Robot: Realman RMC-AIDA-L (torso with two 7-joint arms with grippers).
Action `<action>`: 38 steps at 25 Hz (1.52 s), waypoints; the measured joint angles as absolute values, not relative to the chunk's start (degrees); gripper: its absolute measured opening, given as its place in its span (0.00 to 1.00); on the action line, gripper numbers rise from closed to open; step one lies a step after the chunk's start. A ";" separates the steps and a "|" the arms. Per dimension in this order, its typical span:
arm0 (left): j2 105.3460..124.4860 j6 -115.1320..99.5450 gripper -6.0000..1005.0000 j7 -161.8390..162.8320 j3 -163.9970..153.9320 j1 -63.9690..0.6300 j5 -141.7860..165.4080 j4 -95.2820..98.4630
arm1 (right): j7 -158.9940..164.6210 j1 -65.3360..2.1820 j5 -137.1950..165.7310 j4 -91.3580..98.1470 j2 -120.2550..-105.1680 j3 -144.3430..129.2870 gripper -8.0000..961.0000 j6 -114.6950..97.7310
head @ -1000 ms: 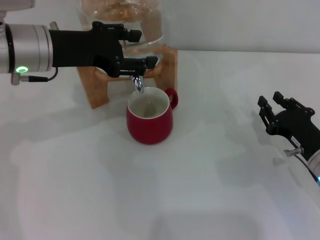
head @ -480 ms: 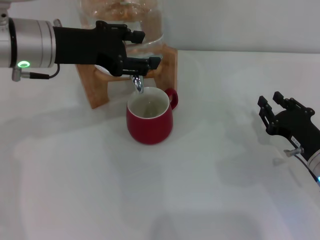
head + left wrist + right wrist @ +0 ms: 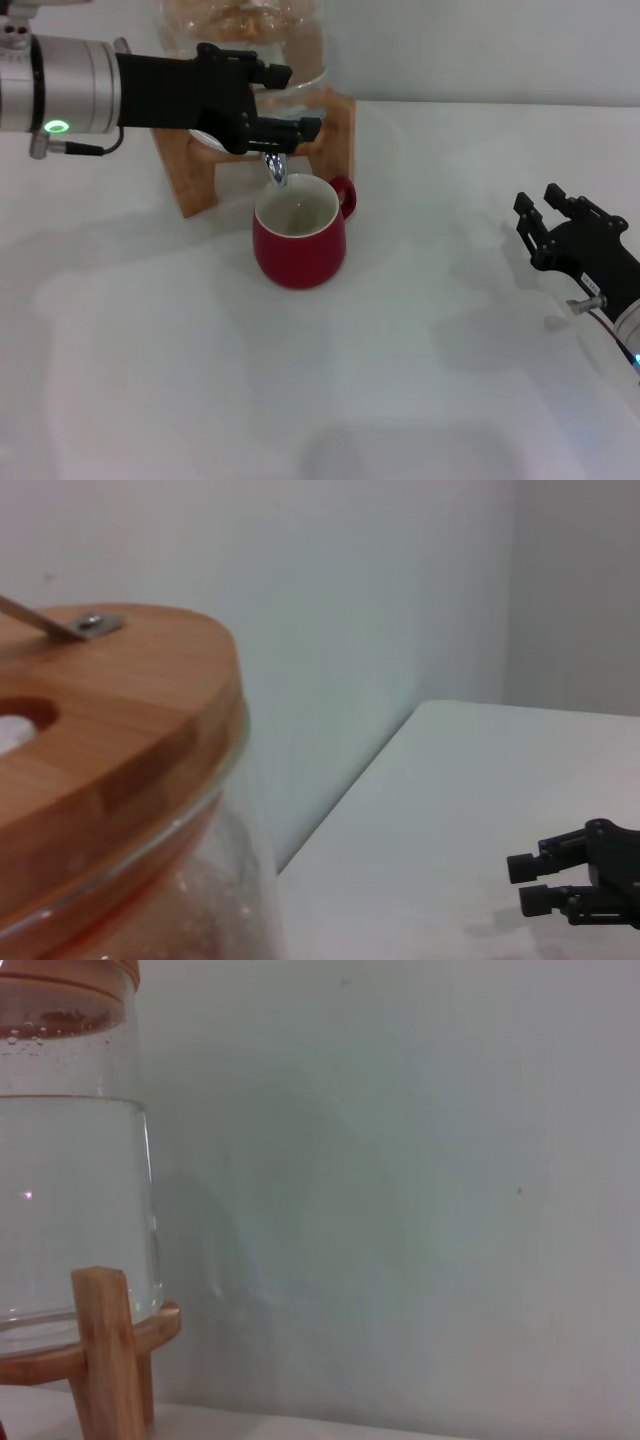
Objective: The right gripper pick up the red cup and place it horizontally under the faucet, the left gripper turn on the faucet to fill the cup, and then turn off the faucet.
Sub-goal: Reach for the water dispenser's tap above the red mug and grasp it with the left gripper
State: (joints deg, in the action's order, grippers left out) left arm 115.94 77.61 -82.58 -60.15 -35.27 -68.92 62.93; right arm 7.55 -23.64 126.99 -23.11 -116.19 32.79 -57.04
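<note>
The red cup (image 3: 300, 255) stands upright on the white table, its handle toward the back right. Its mouth is directly under the chrome faucet (image 3: 275, 170) of the glass water jar (image 3: 290, 60). My left gripper (image 3: 290, 98) reaches in from the left at the faucet's top, with its fingers apart, one above and one below; the lever itself is hidden behind them. My right gripper (image 3: 540, 205) rests open and holding nothing at the table's right edge, well away from the cup. It also shows far off as the right gripper (image 3: 570, 875) in the left wrist view.
The jar sits on a wooden stand (image 3: 190, 180) at the back of the table. The left wrist view shows its wooden lid (image 3: 110, 730); the right wrist view shows the glass jar (image 3: 70, 1210) and a stand leg (image 3: 105, 1350) before a pale wall.
My left arm has shifted a little to the right while its claw stays at the faucet. The cup and the right gripper have not moved.
</note>
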 joint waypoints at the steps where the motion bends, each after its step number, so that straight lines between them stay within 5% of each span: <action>1: 116.02 77.61 0.75 -82.68 -60.22 -35.42 -68.83 62.80 | 7.56 -23.64 127.02 -23.11 -116.19 32.78 0.40 -57.04; 38: 117.53 75.40 0.75 -87.17 -60.42 -38.35 -67.28 58.28 | 7.65 -23.73 127.28 -23.47 -116.19 32.78 0.40 -57.08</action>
State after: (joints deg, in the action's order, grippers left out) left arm 117.53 75.40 -87.17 -60.42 -38.35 -67.28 58.28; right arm 7.65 -23.73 127.28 -23.47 -116.19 32.78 -57.08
